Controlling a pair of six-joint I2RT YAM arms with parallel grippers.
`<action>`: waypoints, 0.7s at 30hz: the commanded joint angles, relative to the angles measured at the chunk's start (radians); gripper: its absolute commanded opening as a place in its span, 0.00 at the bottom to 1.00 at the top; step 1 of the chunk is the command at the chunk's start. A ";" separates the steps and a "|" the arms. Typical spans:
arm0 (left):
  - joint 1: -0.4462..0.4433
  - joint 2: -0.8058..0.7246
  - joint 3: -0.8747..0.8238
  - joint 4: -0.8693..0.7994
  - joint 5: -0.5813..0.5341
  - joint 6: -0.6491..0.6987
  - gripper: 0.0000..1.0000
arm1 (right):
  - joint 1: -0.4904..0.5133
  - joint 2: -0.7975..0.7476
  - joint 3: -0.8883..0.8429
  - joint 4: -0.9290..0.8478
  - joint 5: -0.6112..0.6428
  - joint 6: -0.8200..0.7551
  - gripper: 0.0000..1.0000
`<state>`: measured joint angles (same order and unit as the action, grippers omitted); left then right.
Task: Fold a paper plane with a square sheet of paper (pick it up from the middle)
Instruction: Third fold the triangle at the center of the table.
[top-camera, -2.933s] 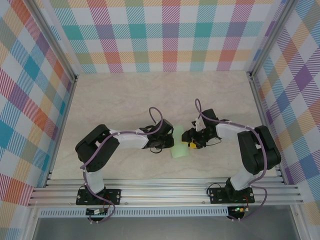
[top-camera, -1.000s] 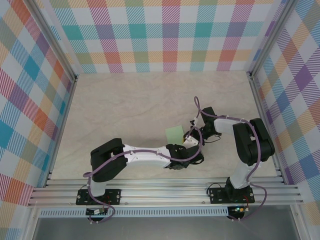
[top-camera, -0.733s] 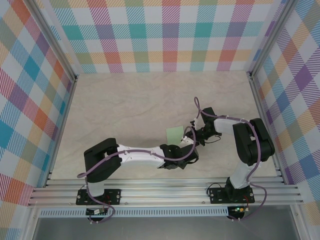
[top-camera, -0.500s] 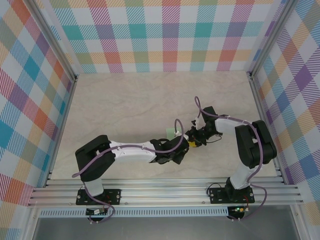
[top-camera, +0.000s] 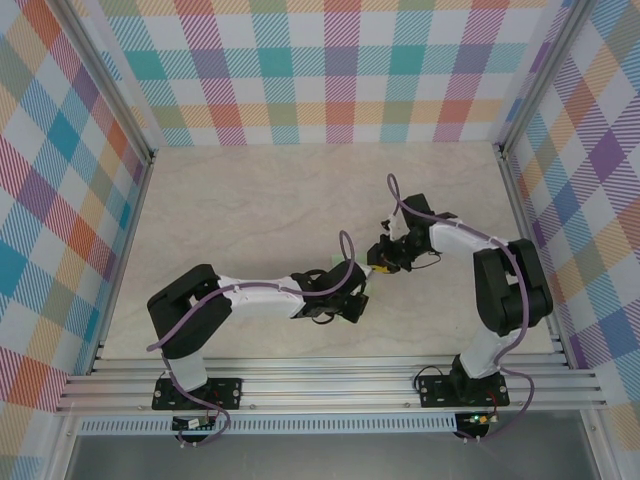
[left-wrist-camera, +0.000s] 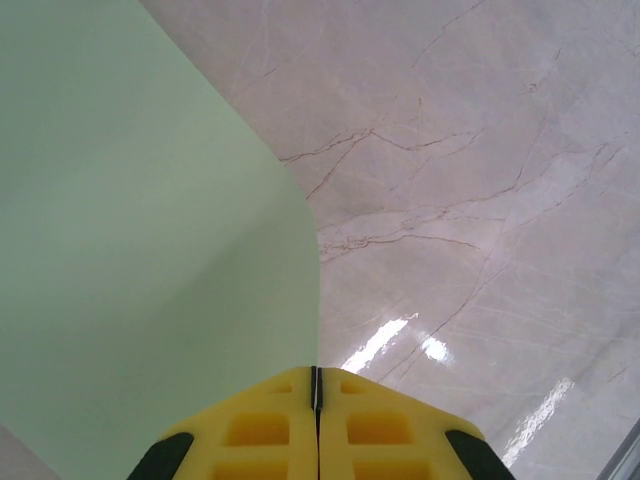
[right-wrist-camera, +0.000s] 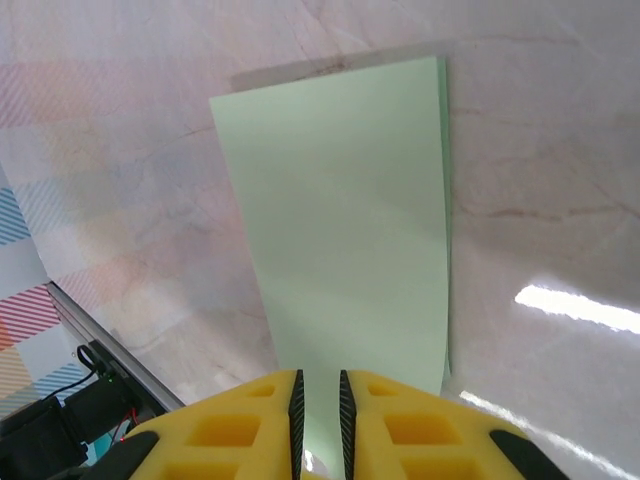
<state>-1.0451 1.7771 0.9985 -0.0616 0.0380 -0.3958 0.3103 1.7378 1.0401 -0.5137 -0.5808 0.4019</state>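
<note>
over the table, left jaws pinch the paper; right jaws ajar.

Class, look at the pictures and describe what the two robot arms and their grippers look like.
Both the left arm and the right arm have white link shells, black joint housings and black bases. A thin purple cable loops along each arm. The left gripper and the right gripper have blocky yellow fingers with rectangular recesses and black outer corners.
</note>
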 joint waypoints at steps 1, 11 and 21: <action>0.019 -0.034 -0.021 0.031 0.046 0.002 0.06 | 0.022 0.068 0.041 -0.008 -0.067 -0.025 0.18; 0.057 -0.059 -0.048 0.045 0.078 -0.004 0.08 | 0.053 0.214 0.108 -0.071 0.053 -0.059 0.13; 0.122 -0.064 -0.057 0.039 0.164 0.004 0.11 | 0.057 0.236 0.103 -0.084 0.097 -0.097 0.14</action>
<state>-0.9451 1.7443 0.9554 -0.0296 0.1654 -0.3962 0.3614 1.9434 1.1355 -0.5587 -0.5442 0.3412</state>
